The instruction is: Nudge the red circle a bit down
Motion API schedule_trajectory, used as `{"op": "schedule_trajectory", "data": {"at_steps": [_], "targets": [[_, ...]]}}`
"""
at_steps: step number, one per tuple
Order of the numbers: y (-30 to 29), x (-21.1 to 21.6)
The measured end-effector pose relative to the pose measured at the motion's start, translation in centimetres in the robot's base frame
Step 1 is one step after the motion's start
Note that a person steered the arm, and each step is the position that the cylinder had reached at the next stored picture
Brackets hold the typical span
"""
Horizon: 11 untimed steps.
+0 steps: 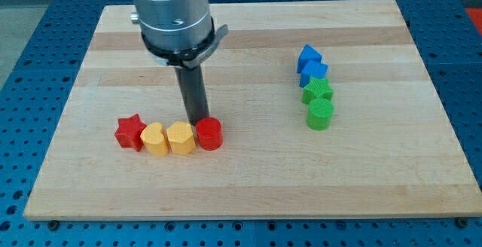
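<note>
The red circle (pixel 209 135) is a short red cylinder on the wooden board (pixel 248 44), at the right end of a row in the view's lower left. Left of it lie a yellow block (pixel 181 138), a second yellow block (pixel 154 138) and a red star (pixel 130 132), all touching side by side. My tip (pixel 199 121) is at the red circle's upper left edge, just above it in the view, touching or nearly touching it.
At the view's right a column of blocks stands close together: a blue block (pixel 308 56), a second blue block (pixel 315 72), a green star-like block (pixel 318 91) and a green cylinder (pixel 320 114).
</note>
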<state>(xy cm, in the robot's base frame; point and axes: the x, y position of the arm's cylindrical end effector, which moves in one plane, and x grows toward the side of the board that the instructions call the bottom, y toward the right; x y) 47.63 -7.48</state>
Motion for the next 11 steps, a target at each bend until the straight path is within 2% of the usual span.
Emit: {"op": "schedule_trajectory", "data": {"at_steps": [2,7,11], "targets": [[5.8,-0.4],[-0.1,-0.2],[1.0,0.6]]}}
